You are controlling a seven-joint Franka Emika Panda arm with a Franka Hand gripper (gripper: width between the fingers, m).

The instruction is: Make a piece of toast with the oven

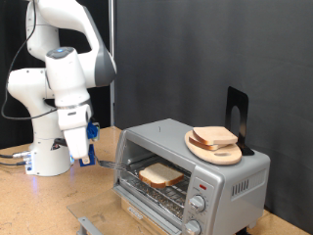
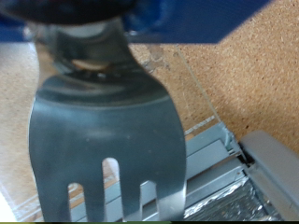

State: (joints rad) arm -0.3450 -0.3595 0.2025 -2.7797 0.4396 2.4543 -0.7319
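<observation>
The toast (image 1: pixel 159 175) lies on the open oven (image 1: pixel 196 166) rack; the gripper (image 1: pixel 78 152) grips a fork (image 2: pixel 105 140), presumably to push it.

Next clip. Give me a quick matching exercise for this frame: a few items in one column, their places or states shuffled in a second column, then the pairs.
Items:
1. piece of toast
2. wooden plate
3. gripper
4. oven door

Places or states:
A. on top of the oven, carrying bread
B. open, folded down
C. on the rack inside the oven
D. at the exterior view's left of the oven, above the table, with a fork seen in the wrist view

Pairs: 1-C, 2-A, 3-D, 4-B
</observation>
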